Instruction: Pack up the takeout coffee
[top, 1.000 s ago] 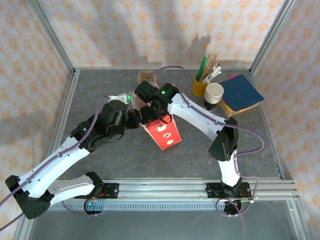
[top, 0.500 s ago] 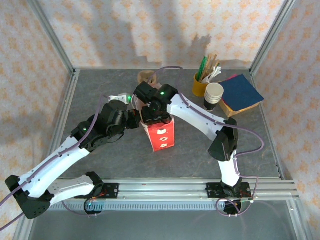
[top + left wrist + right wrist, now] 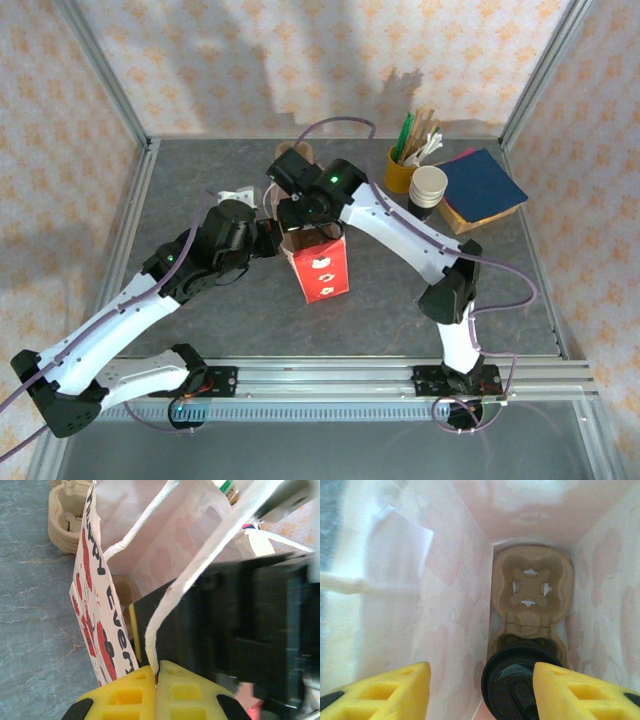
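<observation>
The left fingers point(image 3: 167, 689) are pinched shut on the white paper handle point(image 3: 167, 600) of the red bag point(image 3: 322, 270), propping its mouth open. That pinch should hold steady so the bag stands upright on the counter point(image 3: 520, 285).

The right fingers point(image 3: 382, 690) are spread apart inside the bag, one on each side of the takeout coffee point(image 3: 515, 682). The step appears to be letting go and leaving. A straight upward lift with the fingers wide should clear the black lid, the thin walls and the handle.

A stack of spare carriers point(image 3: 62, 520) lies just beside the bag. Inside, a cardboard carrier point(image 3: 530, 587) covers the bottom, with the coffee in its near pocket and the far pocket empty. Farther right, a yellow cup point(image 3: 400, 176) holds sticks and straws. Just beside it stand white cups point(image 3: 428, 188), stacked and without lids.
</observation>
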